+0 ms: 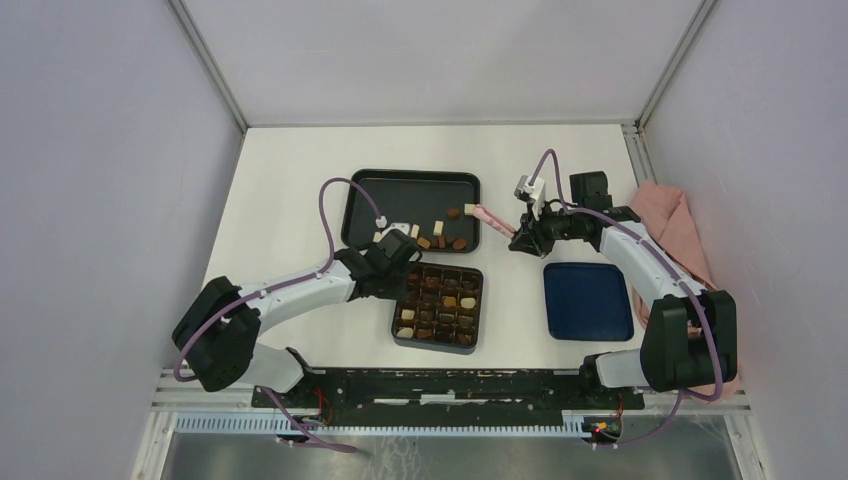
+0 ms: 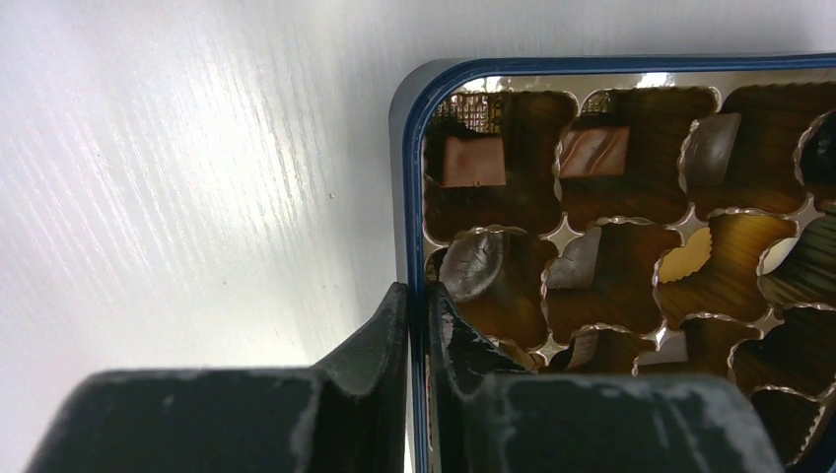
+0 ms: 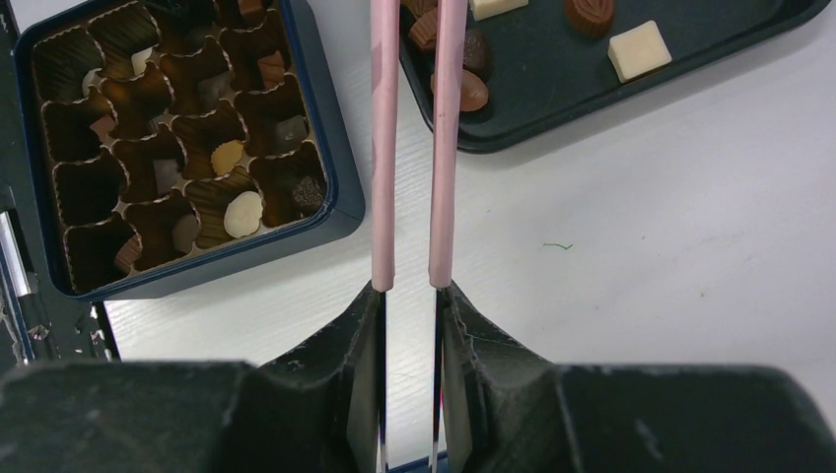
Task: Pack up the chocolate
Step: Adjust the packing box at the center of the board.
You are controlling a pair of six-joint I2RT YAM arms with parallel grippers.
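The box (image 2: 406, 148) is pinched at its rim by the left fingers (image 2: 380, 340). Tweezers (image 3: 384, 148), pointing to twelve o'clock, are clamped by the right fingers (image 3: 345, 365).

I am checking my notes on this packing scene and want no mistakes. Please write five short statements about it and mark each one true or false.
1. The right hand holds the pink tweezers. True.
2. The left hand holds a chocolate. False: it pinches the wall of the box.
3. Every compartment of the box is filled. False: several are empty.
4. Loose chocolates lie on the black tray. True.
5. The blue lid covers the box. False: it lies apart from the box, which is open.
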